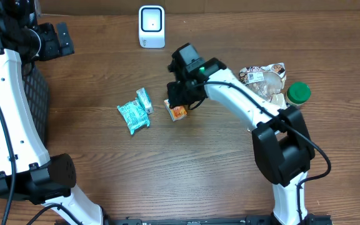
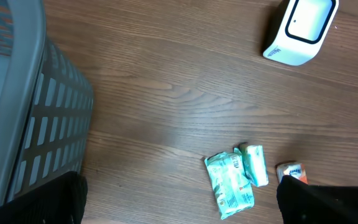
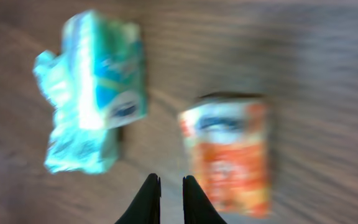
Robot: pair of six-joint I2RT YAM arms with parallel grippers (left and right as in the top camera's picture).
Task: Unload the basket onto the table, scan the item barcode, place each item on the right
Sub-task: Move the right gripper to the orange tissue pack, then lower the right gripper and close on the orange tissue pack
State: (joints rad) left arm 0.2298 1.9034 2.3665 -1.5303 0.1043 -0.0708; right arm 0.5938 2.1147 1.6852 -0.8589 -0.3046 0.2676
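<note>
The orange packet lies flat on the tabletop. It is on the robot's side of the white scanner, a little to the scanner's right and well apart from it.

The right arm is much the nearer one. It reaches in low, with its wrist right over the packet. Its jaws are almost closed, with only a thin gap, and they hold nothing. In the blurry right wrist view the packet sits just beside the jaws, off to one side and not between them. Its long side points the same way the jaws point. I think the jaws must open and slide sideways over it to pinch its narrow width.

The green packets lie farther left.

The left arm is reached forward and raised, far to the scanner's left, with its jaws wide open and empty.
</note>
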